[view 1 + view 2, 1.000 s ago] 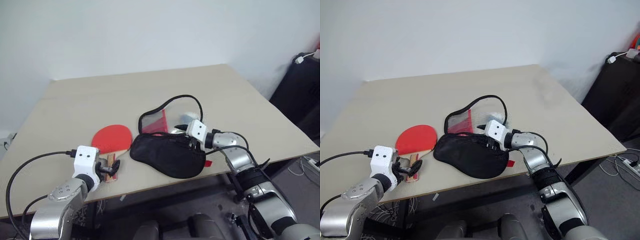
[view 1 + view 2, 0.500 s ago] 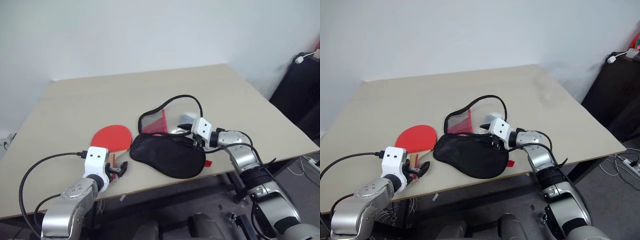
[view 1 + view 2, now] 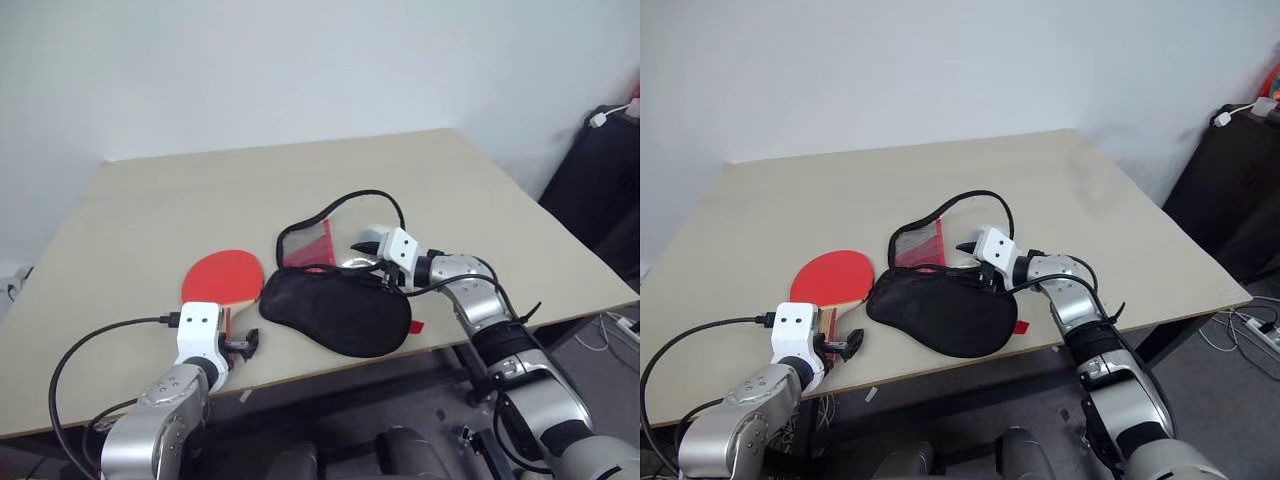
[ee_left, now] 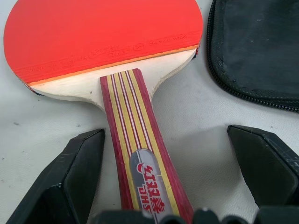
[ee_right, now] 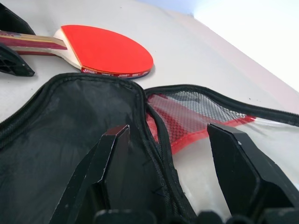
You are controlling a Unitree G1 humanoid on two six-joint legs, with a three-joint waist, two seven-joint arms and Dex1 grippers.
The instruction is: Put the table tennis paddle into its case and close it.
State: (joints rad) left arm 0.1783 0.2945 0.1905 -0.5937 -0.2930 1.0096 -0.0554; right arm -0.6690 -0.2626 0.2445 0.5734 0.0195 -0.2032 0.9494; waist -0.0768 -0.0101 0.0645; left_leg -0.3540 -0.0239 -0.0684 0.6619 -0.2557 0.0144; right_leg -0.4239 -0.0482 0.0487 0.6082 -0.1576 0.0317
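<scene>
Nothing is packed yet: the table tennis paddle [image 3: 225, 275] lies on the table [image 3: 150, 210] left of centre, its handle between the wide-spread left claw [image 4: 159, 186], while the right claw [image 5: 173, 172], spread, straddles the unzipped case [image 3: 335, 310].

Bare table [image 3: 150, 215] left of paddle [image 3: 224, 274]; case [image 3: 335, 305] right.

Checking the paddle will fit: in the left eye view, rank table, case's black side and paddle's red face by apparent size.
1. table
2. case's black side
3. paddle's red face, partly hidden behind the left arm.
</scene>
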